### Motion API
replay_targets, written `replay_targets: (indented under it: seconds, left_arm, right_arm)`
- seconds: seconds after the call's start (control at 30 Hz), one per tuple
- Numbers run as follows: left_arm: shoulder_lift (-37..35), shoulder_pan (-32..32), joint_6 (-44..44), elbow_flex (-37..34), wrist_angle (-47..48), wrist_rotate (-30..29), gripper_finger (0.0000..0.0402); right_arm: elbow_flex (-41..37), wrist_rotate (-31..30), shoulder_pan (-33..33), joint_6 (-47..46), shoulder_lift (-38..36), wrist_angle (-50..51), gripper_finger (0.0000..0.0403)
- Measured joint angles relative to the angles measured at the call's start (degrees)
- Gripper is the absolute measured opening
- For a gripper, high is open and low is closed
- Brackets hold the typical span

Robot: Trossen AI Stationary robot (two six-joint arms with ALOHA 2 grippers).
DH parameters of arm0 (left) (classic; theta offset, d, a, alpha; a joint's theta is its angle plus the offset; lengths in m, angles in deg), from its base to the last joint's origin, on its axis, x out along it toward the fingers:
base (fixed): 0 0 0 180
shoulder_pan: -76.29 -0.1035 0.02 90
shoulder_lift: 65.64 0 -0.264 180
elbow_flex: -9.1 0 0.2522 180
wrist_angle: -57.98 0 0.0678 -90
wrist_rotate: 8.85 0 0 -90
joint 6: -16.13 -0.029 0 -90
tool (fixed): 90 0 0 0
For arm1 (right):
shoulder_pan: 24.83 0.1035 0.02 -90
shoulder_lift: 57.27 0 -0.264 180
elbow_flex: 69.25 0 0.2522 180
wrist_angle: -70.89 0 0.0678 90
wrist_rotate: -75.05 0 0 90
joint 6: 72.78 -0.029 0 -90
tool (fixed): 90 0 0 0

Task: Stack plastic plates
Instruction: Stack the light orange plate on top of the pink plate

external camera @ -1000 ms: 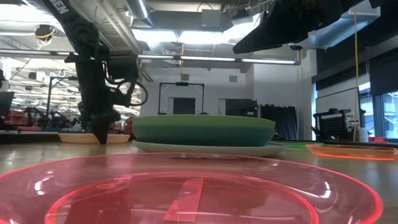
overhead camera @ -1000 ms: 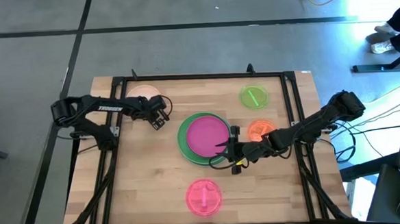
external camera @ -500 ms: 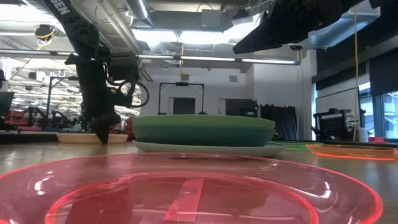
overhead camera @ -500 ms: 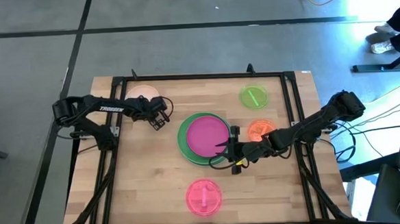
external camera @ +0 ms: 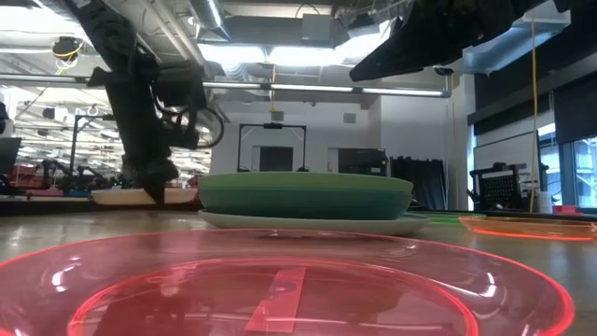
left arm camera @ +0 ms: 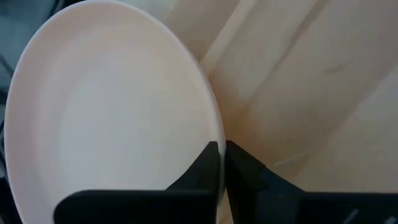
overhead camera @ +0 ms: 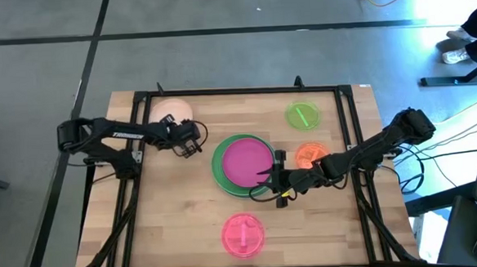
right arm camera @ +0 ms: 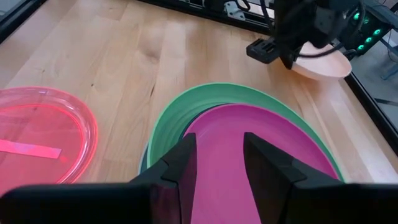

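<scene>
Now the left hand (left arm camera: pixel 221 171) pinches the peach plate's (overhead camera: pixel 172 112) rim at the far left, ready to lift it; right hand (right arm camera: pixel 214 165) hovers open over the magenta plate (overhead camera: pixel 246 162)

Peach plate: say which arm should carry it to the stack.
Left. Its hand is shut on the peach plate's rim, while the right hand sits open over the magenta plate.

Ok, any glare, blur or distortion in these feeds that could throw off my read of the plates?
Low view: the pink plate fills the foreground, soft and enlarged, with bright glints on its rim; ceiling lights blow out. Left wrist view: the peach plate is close and washed pale, edge nipped by the left gripper. High view: even light, all sharp.
</scene>
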Motion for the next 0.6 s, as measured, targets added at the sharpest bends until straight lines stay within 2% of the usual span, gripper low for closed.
replay_targets:
  seconds: [0.33,0.6]
  left_arm:
    - [-8.57,9.99,-3.41,0.13,-1.7,0.1,0.0012]
    - [-12.65,17.6,-5.43,0.21,-9.42,1.81,0.0013]
  right_arm:
    - [0.0,0.0,0.0,0.0,0.0,0.0,0.0124]
    - [0.0,0.0,0.0,0.02,0.0,-0.01,0.0124]
